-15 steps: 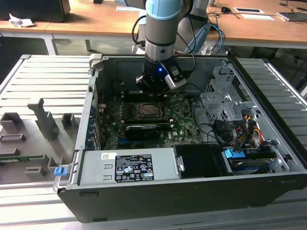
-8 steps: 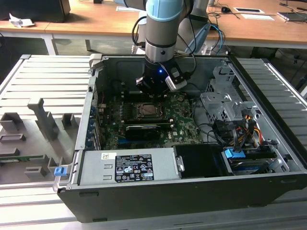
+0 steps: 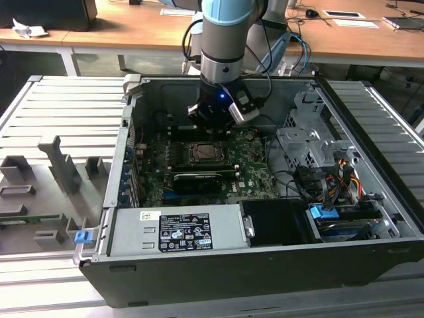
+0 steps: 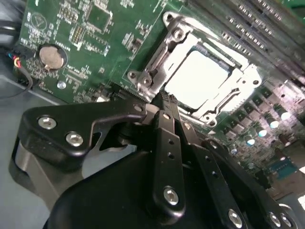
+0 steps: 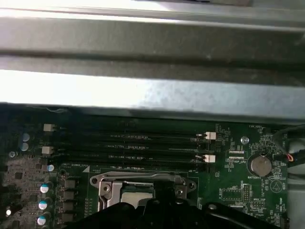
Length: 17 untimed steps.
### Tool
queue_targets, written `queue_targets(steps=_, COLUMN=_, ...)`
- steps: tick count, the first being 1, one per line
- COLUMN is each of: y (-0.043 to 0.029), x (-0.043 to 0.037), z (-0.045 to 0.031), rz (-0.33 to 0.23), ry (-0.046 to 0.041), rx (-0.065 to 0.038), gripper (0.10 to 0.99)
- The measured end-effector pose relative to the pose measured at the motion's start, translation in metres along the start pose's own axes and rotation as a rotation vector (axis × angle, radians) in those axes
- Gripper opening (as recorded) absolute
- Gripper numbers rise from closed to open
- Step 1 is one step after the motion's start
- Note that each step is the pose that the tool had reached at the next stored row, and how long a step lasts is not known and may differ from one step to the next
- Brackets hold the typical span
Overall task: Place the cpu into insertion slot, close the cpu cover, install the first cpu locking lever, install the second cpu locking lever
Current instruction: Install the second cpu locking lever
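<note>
One cpu (image 4: 199, 78) sits in the insertion slot (image 4: 167, 45), cpu cover (image 4: 228, 102) down. Gripper (image 4: 167, 102), fingers pressed together and holding nothing, hovers at the socket's edge, likely for lever work.

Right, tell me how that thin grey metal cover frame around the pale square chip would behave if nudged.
The thin grey metal cover frame looks like stamped sheet, so probably stiff and light. It lies flat around the pale square chip, so it would likely resist sideways pushes. The black gripper sits at its edge.

cpu (image 4: 202, 78) seated in insertion slot (image 4: 162, 59) (cover (image 4: 233, 93) down).
</note>
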State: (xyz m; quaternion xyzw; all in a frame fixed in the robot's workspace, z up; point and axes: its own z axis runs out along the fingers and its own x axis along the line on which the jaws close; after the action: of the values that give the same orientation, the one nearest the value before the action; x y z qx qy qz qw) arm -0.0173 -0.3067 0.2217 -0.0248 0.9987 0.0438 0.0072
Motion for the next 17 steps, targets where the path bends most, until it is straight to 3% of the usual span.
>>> queue_targets(steps=2, y=-0.0121, x=0.0006, z=-0.0010, rz=0.000, ry=0.0000, rx=0.000, gripper=0.106)
queue_targets(steps=9, y=-0.0119, x=0.0005, z=-0.0121, rz=0.000, ry=0.0000, rx=0.000, gripper=0.106)
queue_targets(steps=12, y=-0.0130, x=0.0005, z=-0.0128, rz=0.000, ry=0.0000, rx=0.000, gripper=0.106)
queue_targets(steps=17, y=-0.0231, x=0.0010, z=-0.0138, rz=0.000, ry=0.0000, rx=0.000, gripper=0.106)
